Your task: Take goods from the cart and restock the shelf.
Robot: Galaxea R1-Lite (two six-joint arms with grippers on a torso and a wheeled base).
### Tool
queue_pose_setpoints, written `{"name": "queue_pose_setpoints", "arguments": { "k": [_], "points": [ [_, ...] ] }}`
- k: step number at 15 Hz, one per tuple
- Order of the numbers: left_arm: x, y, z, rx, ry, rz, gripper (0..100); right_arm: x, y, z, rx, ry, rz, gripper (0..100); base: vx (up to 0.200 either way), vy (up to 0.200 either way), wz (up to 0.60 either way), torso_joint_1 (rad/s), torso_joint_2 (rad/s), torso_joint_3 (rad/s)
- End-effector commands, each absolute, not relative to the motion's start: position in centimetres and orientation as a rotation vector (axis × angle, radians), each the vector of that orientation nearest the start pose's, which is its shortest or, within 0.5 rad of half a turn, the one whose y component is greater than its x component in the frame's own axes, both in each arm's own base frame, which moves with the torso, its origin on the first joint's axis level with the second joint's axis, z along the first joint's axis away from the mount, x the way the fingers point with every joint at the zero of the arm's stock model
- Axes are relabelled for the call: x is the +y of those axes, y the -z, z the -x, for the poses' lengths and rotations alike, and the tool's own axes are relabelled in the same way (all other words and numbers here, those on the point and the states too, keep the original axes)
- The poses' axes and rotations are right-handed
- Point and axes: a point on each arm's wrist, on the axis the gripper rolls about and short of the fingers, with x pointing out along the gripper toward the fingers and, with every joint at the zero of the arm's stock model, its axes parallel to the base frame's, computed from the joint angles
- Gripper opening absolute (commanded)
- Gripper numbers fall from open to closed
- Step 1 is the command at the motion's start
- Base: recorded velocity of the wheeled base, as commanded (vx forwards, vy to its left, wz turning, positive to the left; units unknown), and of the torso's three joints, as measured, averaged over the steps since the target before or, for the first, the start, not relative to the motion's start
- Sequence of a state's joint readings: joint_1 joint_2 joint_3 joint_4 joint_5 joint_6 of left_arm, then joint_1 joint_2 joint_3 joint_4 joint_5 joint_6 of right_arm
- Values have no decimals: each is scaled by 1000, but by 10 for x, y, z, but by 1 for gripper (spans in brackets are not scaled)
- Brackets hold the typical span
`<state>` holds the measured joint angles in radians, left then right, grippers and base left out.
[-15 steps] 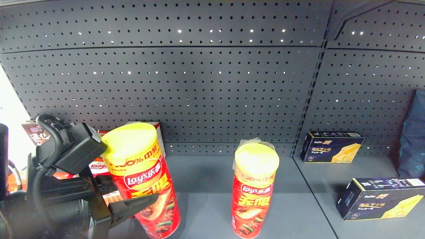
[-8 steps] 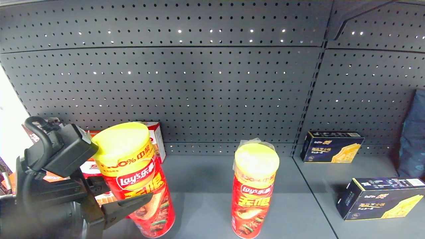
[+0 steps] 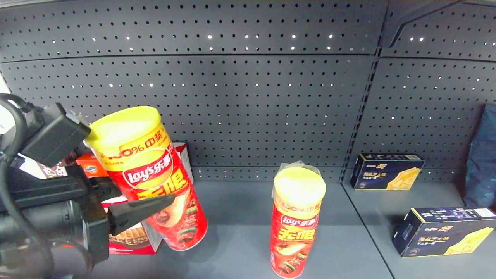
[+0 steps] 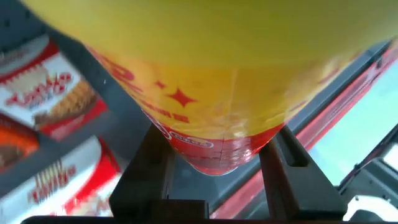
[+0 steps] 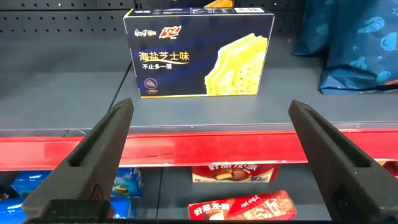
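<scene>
Grey shelf [image 3: 240, 232], perforated back panel [image 3: 232, 108], chip can [image 3: 155, 182] in left fingers [image 3: 135, 209]

Left can [image 3: 149, 178]: red body, yellow lid and band. Centre can [image 3: 296, 221]: same red and yellow. Boxes [image 3: 385, 171]: navy, yellow wafer picture. Pegboard [image 3: 232, 108]: dark grey, dotted holes. Shelf [image 3: 240, 232]: grey. Shelf lip [image 5: 205, 149]: red. Bag [image 3: 482, 162]: blue.

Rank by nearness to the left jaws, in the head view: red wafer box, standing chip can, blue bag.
1. Red wafer box, on the left, right beside the left jaws gripping the tilted chip can.
2. Standing chip can, mid-shelf.
3. Blue bag, at the far right edge.
</scene>
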<state>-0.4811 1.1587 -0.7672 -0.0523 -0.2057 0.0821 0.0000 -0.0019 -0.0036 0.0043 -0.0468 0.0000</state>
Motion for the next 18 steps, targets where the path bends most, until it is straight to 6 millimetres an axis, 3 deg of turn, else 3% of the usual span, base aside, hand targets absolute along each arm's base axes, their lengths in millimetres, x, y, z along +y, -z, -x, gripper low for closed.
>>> {"name": "queue_pose_setpoints", "arguments": {
  "k": [1, 5, 9, 12, 15, 18],
  "points": [
    [-91, -249, -168, 326, 721, -121, 0, -1, -76, 23, 0, 48, 0, 100, 0, 0, 0, 0, 0, 0],
    [-107, -241, -215, 338, 843, -86, 0, -1, -76, 23, 0, 48, 0, 100, 0, 0, 0, 0, 0, 0],
    [-97, -216, -270, 327, 974, -139, 0, -1, -76, 23, 0, 48, 0, 100, 0, 0, 0, 0, 0, 0],
    [-104, -202, -301, 327, 1037, -164, 0, -1, -76, 23, -2, 48, 0, 100, 0, 0, 0, 0, 0, 0],
    [-117, -193, -324, 324, 1062, -185, 0, -1, -76, 23, 2, 48, 0, 100, 0, 0, 0, 0, 0, 0],
    [-132, -189, -329, 310, 1104, -224, 0, -1, -76, 23, 0, 48, 0, 100, 0, 0, 0, 0, 0, 0]
  ]
}}
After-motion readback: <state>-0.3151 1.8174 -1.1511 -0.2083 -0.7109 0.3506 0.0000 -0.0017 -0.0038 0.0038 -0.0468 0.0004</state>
